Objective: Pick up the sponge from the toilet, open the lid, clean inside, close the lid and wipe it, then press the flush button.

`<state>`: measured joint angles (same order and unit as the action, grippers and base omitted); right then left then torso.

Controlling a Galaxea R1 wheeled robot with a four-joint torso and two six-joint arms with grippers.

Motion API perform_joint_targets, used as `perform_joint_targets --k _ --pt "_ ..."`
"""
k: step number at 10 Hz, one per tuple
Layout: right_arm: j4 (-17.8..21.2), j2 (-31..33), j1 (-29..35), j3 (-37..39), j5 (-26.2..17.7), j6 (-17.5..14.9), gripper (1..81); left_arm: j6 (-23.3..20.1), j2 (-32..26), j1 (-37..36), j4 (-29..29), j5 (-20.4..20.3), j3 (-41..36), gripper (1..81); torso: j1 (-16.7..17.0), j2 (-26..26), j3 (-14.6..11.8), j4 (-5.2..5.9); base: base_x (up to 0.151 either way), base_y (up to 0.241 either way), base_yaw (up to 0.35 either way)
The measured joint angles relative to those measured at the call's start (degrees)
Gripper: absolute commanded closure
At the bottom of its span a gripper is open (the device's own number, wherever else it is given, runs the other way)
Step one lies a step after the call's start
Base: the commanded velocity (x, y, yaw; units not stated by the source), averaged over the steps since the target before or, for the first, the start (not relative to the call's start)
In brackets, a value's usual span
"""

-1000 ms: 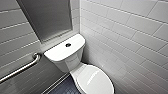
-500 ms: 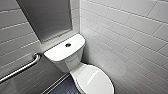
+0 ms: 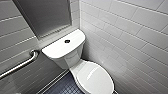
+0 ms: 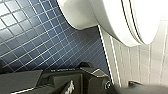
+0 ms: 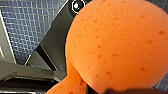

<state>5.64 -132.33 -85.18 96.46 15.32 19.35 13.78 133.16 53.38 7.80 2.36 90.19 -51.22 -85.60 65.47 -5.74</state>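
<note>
The white toilet (image 3: 75, 57) stands in the corner with its oval lid (image 3: 96, 78) down. A small dark flush button (image 3: 67, 41) sits in the middle of the flat tank top. The orange sponge (image 5: 117, 45) looms very close in the right wrist view, above the dark tiled floor, and my right gripper (image 5: 100, 88) is shut on it near its pinched middle. My left gripper (image 4: 117, 84) is shut and holds nothing. It hangs low beside the bowl's underside (image 4: 110, 17), just over the floor.
A metal grab bar (image 3: 22, 63) runs along the left wall. White tiled walls (image 3: 130, 37) close in on the toilet's right side and back. A grey panel (image 3: 45, 15) hangs above the tank. Dark blue floor tiles (image 3: 63, 87) lie to the bowl's left.
</note>
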Motion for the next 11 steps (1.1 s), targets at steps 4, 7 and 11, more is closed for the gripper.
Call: perform_joint_targets --k 4,7,11 --pt "-0.02 -0.06 0.41 0.01 0.57 0.0 81.1 0.02 1.84 -1.45 2.08 -0.37 0.66 1.0 -0.09 -0.02 0.87 0.0 0.0 0.0 0.0" --pt "-0.09 -2.23 0.41 1.52 0.5 0.0 81.1 0.05 4.52 -2.54 2.19 0.0 1.65 1.0 -2.54 -3.95 0.87 0.0 0.0 0.0 0.0" --pt "-0.13 -2.32 0.34 2.12 0.16 0.0 81.1 0.02 4.79 -4.41 3.5 -0.16 1.62 1.0 -5.71 -8.98 0.87 0.0 0.0 0.0 0.0"
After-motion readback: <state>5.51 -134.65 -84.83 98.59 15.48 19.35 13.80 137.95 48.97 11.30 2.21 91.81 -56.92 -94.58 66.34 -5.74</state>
